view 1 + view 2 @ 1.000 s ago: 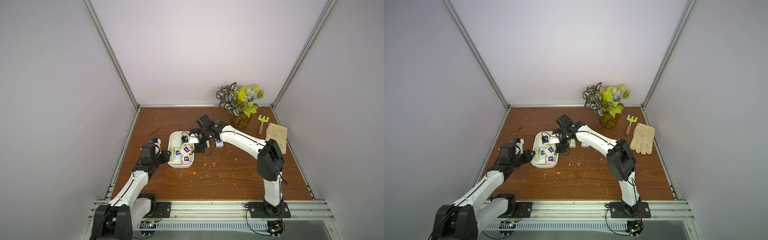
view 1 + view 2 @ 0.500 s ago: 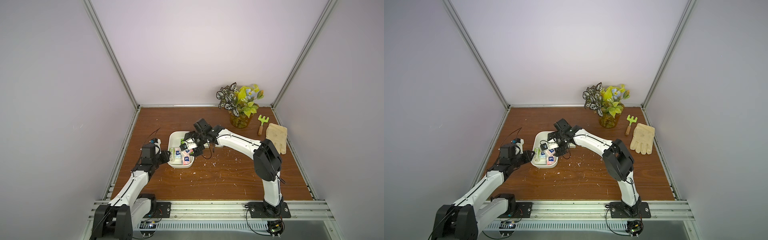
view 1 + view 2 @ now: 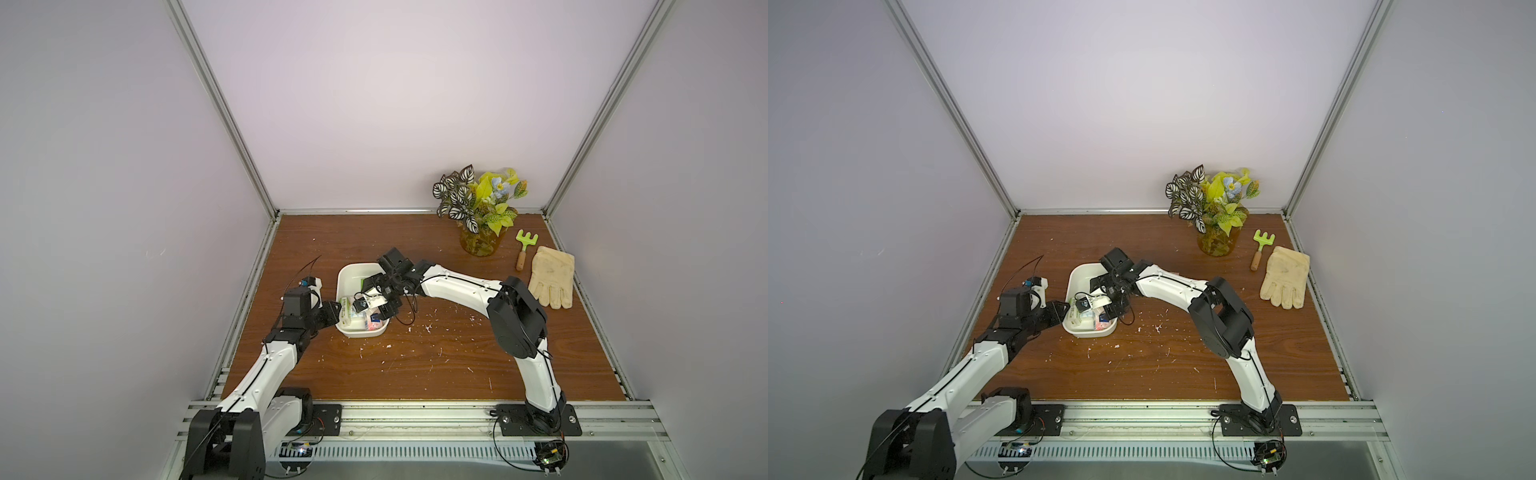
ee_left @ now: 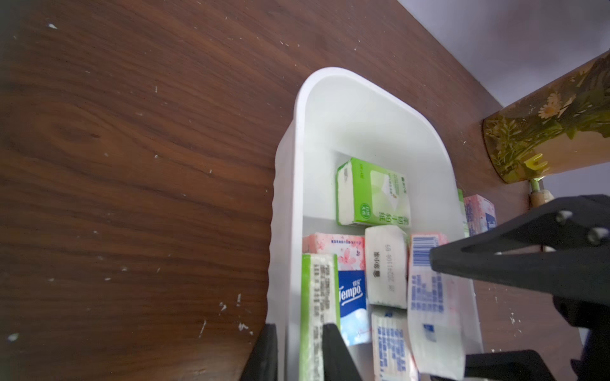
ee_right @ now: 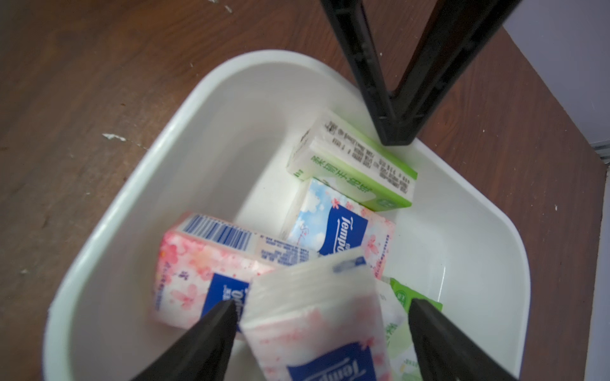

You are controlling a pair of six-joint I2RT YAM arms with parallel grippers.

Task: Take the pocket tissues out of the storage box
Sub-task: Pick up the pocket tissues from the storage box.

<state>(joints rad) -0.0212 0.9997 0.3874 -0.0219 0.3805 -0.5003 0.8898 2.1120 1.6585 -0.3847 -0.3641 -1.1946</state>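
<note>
since a second ago the right gripper (image 5: 321, 305) has been brought from the 2 o'clock rim of the storage box (image 3: 352, 277) down over its near half. at the box's 8 o'clock side the left gripper (image 4: 298, 326) is clamped on the wall, one finger inside and one outside. the pocket tissues (image 4: 373, 194) are mostly piled inside the box, which is set at 9 o'clock on the wooden table (image 3: 415, 365). the right jaws are spread either side of a tilted pink packet (image 5: 313, 316); one finger is at its edge and the other is apart, so nothing is gripped. a green packet (image 5: 353, 161) is set on edge beside the clamped wall. another packet (image 4: 478, 214) is seen outside the box. farther off, at 2 o'clock, an amber vase (image 3: 482, 245), a green rake (image 3: 526, 240) and a glove (image 3: 550, 280) are seen.
</note>
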